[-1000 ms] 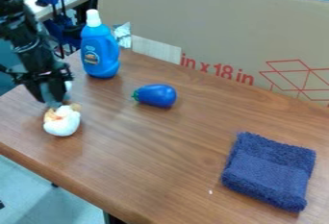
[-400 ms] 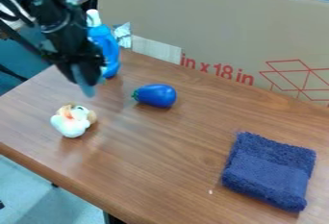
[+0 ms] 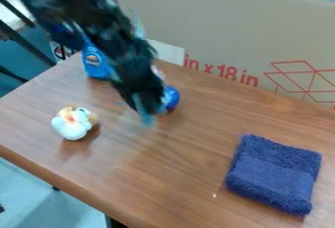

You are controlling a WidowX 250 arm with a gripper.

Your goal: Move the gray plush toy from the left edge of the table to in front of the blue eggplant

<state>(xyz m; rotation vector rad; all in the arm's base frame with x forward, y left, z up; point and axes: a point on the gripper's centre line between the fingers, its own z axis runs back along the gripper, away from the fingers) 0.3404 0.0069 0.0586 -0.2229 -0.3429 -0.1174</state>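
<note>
Tool (image 3: 145,112) over worktop (image 3: 190,158), blurred; can't tell if wide, narrow or holding. Blue eggplant (image 3: 172,98) on worktop, just beside tool toward view right, partly hidden, long axis unclear. White toy (image 3: 73,126) well apart, view left.

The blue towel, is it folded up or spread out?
Folded. The blue towel lies on the wooden table as a thick, compact square, with rounded, folded-over edges.
</note>
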